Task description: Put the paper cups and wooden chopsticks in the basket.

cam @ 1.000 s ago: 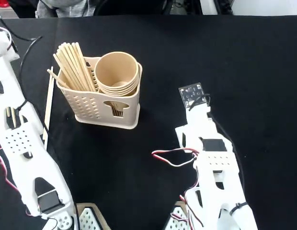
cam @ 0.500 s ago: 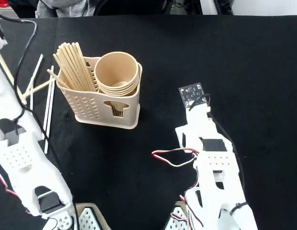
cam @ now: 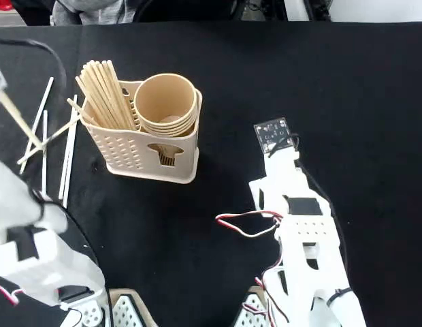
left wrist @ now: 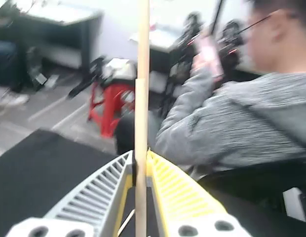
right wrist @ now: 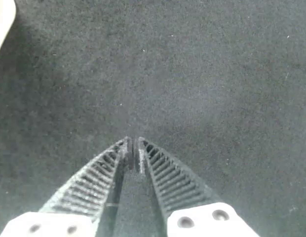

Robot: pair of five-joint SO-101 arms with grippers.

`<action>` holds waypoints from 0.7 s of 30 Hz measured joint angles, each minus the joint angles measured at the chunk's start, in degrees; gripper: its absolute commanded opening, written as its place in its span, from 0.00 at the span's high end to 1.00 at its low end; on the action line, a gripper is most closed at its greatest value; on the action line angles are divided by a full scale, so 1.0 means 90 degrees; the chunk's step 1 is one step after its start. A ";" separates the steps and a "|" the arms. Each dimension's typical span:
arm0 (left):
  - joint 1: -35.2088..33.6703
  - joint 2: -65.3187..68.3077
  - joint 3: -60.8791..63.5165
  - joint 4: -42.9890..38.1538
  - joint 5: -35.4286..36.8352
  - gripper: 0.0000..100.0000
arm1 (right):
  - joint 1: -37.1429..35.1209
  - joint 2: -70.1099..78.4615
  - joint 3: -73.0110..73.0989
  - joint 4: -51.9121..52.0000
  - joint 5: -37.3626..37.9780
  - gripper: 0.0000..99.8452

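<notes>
Several loose chopsticks (cam: 67, 160) crossed on the black worktop (cam: 320, 82), just left of the basket (cam: 146, 153). Inside the basket, stacked paper cups (cam: 165, 102) on its right side, with bundled chopsticks (cam: 105, 92) standing tilted on its left side. Left pincer (left wrist: 139, 160) clamped on one held chopstick (left wrist: 141, 74), lifted off the worktop, farther left of the basket than the loose ones. Right pincer (right wrist: 133, 148) with fingertips pressed together, gripping nothing, low over bare worktop well to the right of the basket.
</notes>
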 measured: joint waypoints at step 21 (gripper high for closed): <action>0.1563 -0.4376 0.5910 -0.1201 -0.0625 0.97 | 0.0000 0.0000 0.0000 0.0000 0.0000 0.97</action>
